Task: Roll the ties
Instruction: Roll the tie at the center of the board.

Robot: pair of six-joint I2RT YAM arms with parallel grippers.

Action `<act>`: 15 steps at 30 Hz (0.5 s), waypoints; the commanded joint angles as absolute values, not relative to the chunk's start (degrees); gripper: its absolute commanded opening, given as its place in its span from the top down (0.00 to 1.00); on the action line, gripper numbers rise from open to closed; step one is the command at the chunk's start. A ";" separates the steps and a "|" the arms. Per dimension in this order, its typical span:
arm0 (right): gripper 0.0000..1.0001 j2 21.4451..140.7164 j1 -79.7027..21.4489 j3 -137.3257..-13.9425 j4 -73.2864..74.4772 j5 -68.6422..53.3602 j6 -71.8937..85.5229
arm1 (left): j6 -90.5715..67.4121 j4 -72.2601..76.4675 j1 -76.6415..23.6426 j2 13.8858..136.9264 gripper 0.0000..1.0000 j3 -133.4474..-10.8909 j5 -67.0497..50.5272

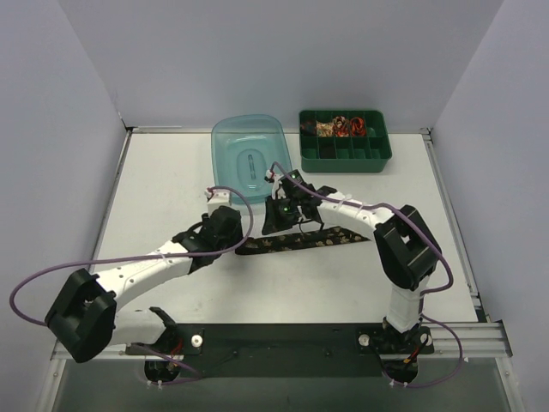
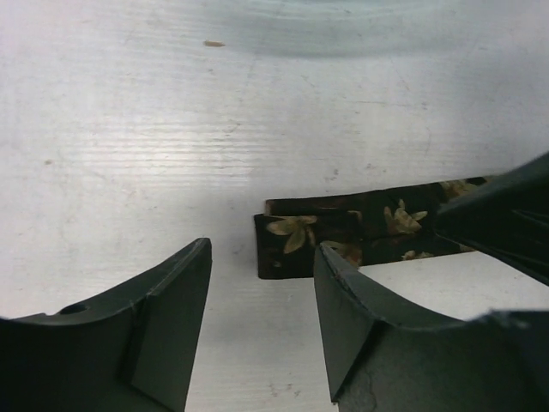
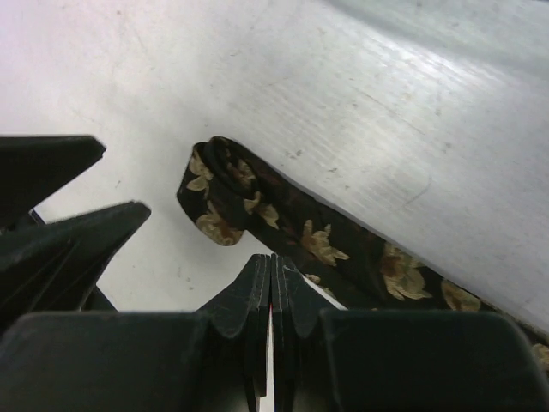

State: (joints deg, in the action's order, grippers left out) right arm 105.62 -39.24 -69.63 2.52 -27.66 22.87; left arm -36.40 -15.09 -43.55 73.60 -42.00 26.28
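White tabletop (image 1: 163, 180) between pale walls carries everything: at the left, the left gripper (image 2: 262, 253) stands wide open and holds nothing, with the folded end of the black floral tie (image 1: 300, 240) just before its fingers. The tie lies flat near the table's middle. Above it the right gripper (image 3: 271, 266) has its fingers pressed together, and no fabric is pinched. Far right at the back, a green compartment tray (image 1: 377, 154) keeps small rolled coils (image 1: 341, 127).

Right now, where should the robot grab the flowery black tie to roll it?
The curled end of the tie, at its left. It is the only raised part; the rest lies flat. The open left pincer should come from above, a finger each side.
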 commanded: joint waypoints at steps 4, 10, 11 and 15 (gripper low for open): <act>1.00 105.99 -42.62 -75.93 3.87 -29.01 21.97 | -37.62 -10.11 -33.41 66.19 0.34 -35.43 12.61; 1.00 109.86 -44.47 -79.45 6.41 -28.39 21.01 | -39.11 -1.94 -23.39 64.77 0.29 -29.54 -3.83; 1.00 110.21 -44.73 -79.71 7.03 -28.39 20.74 | -39.46 -0.80 -22.51 64.78 0.29 -29.01 -5.35; 1.00 112.06 -45.70 -80.94 8.87 -27.43 19.51 | -39.99 4.74 -19.08 67.40 0.26 -27.42 -11.85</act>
State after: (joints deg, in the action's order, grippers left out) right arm 110.43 -44.71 -78.35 4.99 -27.88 21.43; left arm -38.72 -4.73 -21.50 66.08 -27.94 -1.06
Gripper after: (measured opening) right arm 0.024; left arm 0.730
